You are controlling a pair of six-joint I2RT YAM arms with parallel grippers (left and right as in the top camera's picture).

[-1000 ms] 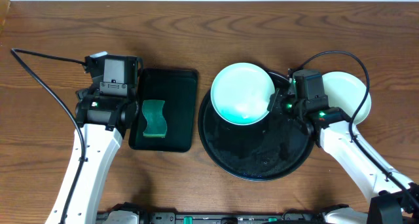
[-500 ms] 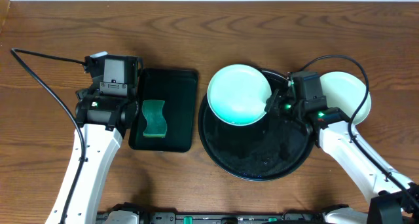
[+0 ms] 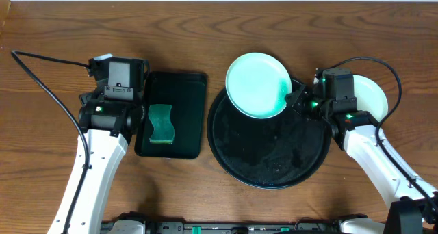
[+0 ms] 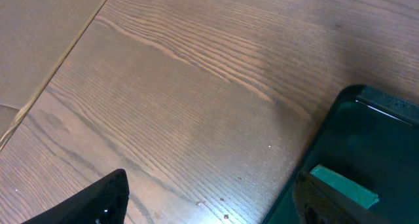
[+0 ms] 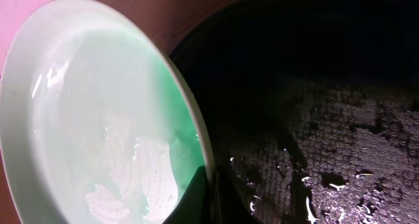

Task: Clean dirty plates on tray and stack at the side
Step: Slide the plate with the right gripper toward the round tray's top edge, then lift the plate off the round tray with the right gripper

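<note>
While the right pincer [image 3: 295,100] is pressed together on the right rim of a mint-green plate [image 3: 256,83], that plate hangs tilted over the far left part of the round black tray [image 3: 267,162]. The tray's wet floor is otherwise bare. A second pale plate [image 3: 373,97] lies on the bench [image 3: 55,159] just right of the tray, partly under the right arm. The left pincer [image 4: 206,204] is spread and empty beside the rectangular tray [image 3: 174,90], where the green sponge [image 3: 161,123] lies. This looks like the stacking step for the last plate. Next, it should be carried right across the tray with a firm pinch on the slick rim, levelled, and lowered centred onto the pale plate before release.
</note>
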